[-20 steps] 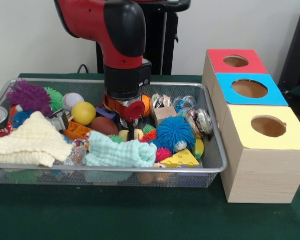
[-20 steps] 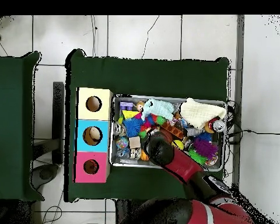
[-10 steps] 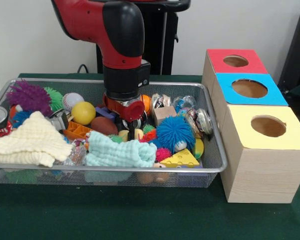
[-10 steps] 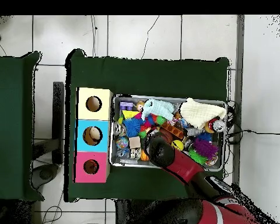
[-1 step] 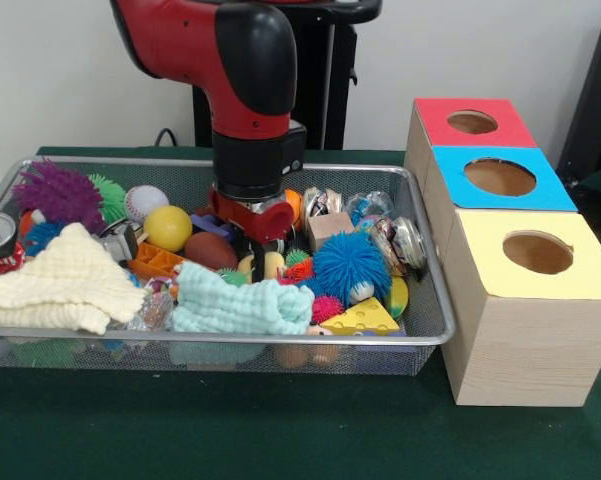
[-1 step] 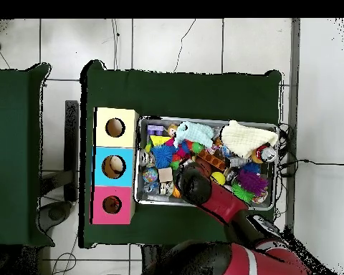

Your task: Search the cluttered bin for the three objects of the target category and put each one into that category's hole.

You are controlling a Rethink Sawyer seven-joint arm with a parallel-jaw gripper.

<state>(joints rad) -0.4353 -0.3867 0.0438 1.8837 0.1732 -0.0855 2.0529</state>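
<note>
I had the hand [image 5: 252, 252] low in the wire bin [image 5: 425, 300], among the toys beside the blue spiky ball [image 5: 351, 266], to search there. I could not make out its tips clearly, so I could not tell its state. The three coloured holes waited on the boxes [image 5: 500, 178] beside.

1. I see a plain pale wall [image 5: 70, 90] behind the work area, evenly lit.
2. The table [image 5: 280, 440] is covered in dark green cloth.
3. From overhead, the floor [image 6: 203, 43] is white tile with dark grout lines.
4. A second green-covered table [image 6: 13, 154] stands at the left edge, apart from the first.
5. Thin dark cables [image 6: 314, 163] trail across the tiles on the right.
</note>
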